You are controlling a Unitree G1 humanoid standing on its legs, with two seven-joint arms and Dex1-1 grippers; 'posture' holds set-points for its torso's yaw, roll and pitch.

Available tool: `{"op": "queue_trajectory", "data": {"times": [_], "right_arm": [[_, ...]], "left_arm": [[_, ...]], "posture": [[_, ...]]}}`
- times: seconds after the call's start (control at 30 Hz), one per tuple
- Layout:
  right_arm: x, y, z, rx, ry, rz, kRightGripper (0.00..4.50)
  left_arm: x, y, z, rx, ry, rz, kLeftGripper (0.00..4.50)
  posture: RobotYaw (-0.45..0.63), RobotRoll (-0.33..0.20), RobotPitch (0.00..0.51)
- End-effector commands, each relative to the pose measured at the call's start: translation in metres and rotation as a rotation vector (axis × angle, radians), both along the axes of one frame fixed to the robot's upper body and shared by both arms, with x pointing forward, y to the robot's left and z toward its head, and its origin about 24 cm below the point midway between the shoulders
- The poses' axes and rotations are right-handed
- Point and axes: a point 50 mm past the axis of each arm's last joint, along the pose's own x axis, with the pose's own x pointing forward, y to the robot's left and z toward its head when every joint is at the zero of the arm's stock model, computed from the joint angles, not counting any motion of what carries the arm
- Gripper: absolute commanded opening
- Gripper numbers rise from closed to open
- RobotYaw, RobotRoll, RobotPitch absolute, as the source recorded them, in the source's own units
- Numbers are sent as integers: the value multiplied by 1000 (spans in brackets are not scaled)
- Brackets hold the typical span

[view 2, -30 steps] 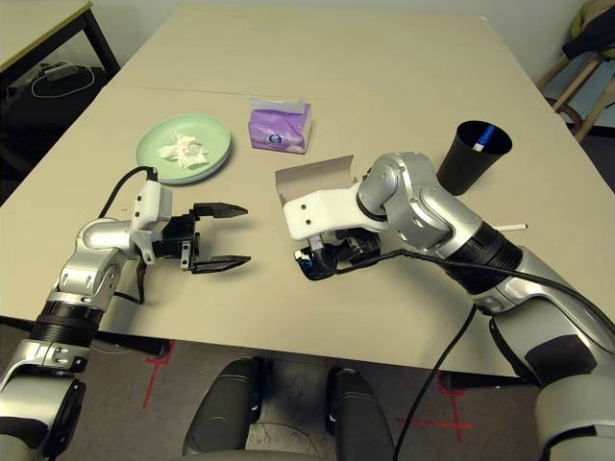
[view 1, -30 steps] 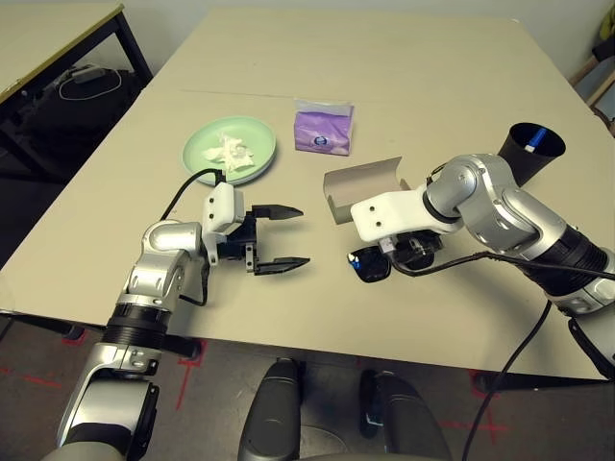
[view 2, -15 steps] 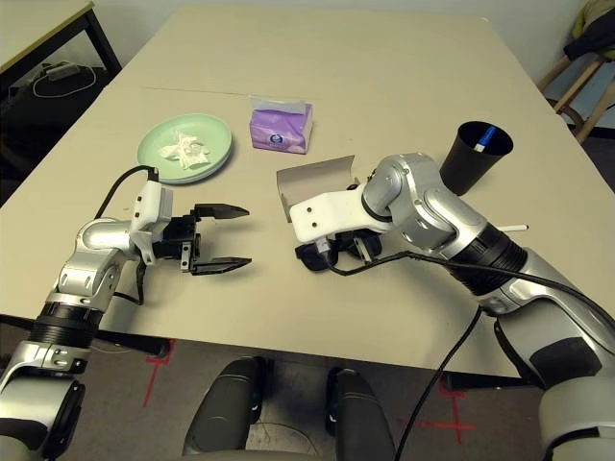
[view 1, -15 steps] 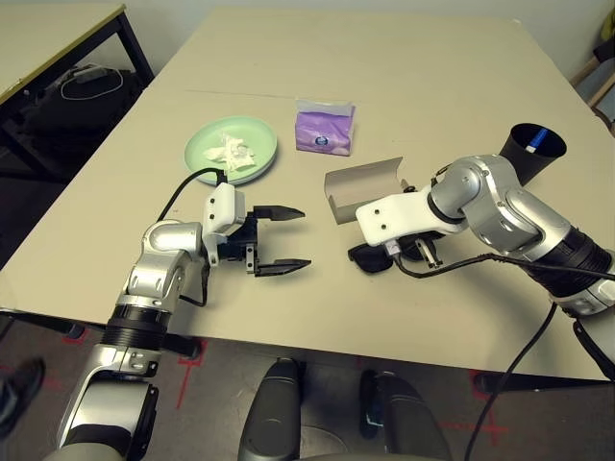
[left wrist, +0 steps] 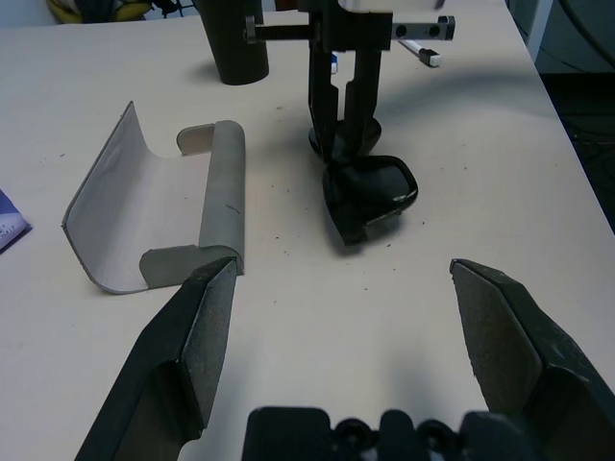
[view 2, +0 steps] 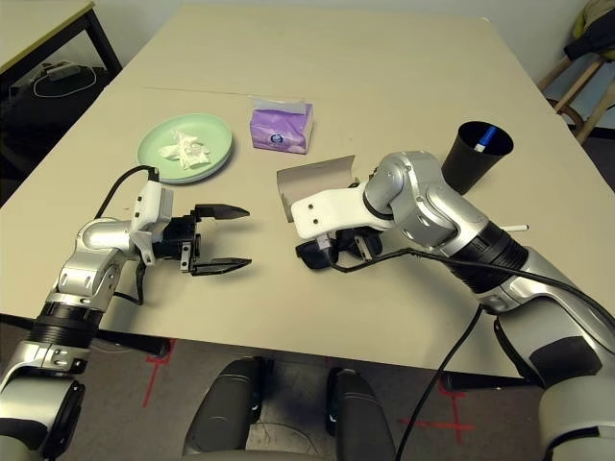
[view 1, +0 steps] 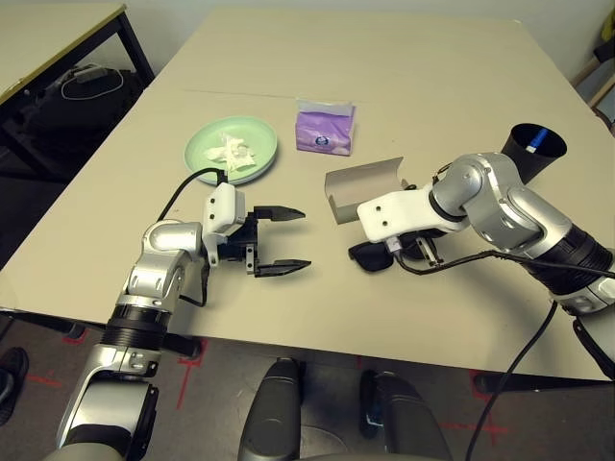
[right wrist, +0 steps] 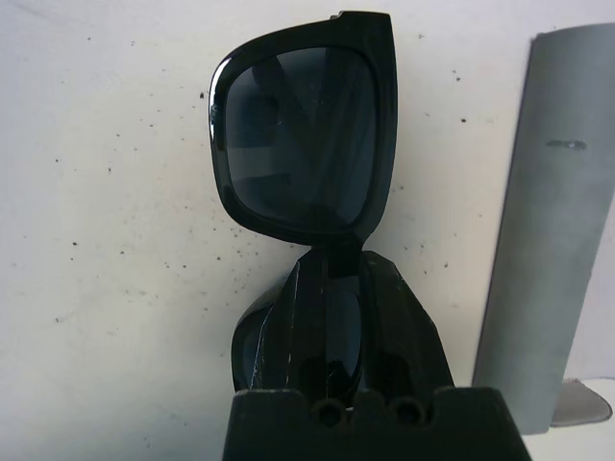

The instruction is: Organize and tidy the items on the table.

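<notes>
On the tabletop (view 1: 404,86), just in front of the open grey glasses case (view 1: 362,189), the black sunglasses (view 1: 370,256) are lying down now. A second ago they were lying a little tilted under the open right claw, with one lens catching blue light; now they are sitting flat and dark, and the claw's two fingers are squeezing shut on the middle of the frame (the thin part between the two lenses, as the right wrist view shows). That probably means the robot is getting a firm hold, so it can lift the sunglasses and put them inside the case, which is waiting right beside them with its lid standing up.

The right arm is bending in from the right side, with its elbow out and its wrist turned so the claw is pointing steeply down at the tabletop.

The left claw (view 1: 283,238) is hanging just above the tabletop, well apart from the sunglasses, pointing across toward them with its fingers spread wide and holding nothing. It is not moving at all.

Farther back, the crumpled white tissue (view 1: 231,151) is resting on the green plates (view 1: 260,142), the purple tissue pack (view 1: 324,131) is sitting near them, and the black cup (view 1: 530,149) is standing off to the right with the blue-white pen (view 1: 536,135) poking out of it.
</notes>
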Motion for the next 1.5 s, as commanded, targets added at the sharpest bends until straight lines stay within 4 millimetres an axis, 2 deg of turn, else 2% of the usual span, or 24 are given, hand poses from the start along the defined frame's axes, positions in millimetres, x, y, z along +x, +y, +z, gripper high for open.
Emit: {"op": "queue_trajectory", "data": {"times": [0.03, 0.3, 0.43, 0.57, 0.97, 1.5], "right_arm": [[-1, -3, 10, 17, -17, -3, 285], [-2, -2, 24, 56, -71, 2, 285], [6, 3, 37, 87, -224, 8, 285], [15, 8, 42, 115, -344, -2, 285], [36, 13, 26, 142, -523, -50, 285], [48, 21, 16, 126, -637, -38, 285]], "left_arm": [[-2, -1, -1, 20, 5, -18, 4500], [0, -1, 0, 26, 1, -16, 4500], [2, -1, 2, 15, 3, -1, 4500], [4, 0, 3, 7, 7, 10, 4500], [7, 1, 13, -11, 19, 35, 4500], [7, 3, 17, -8, 19, 52, 4500]], "posture": [[276, 0, 143], [268, 0, 133], [259, 0, 127], [249, 0, 126], [237, 0, 122], [241, 0, 124]]}}
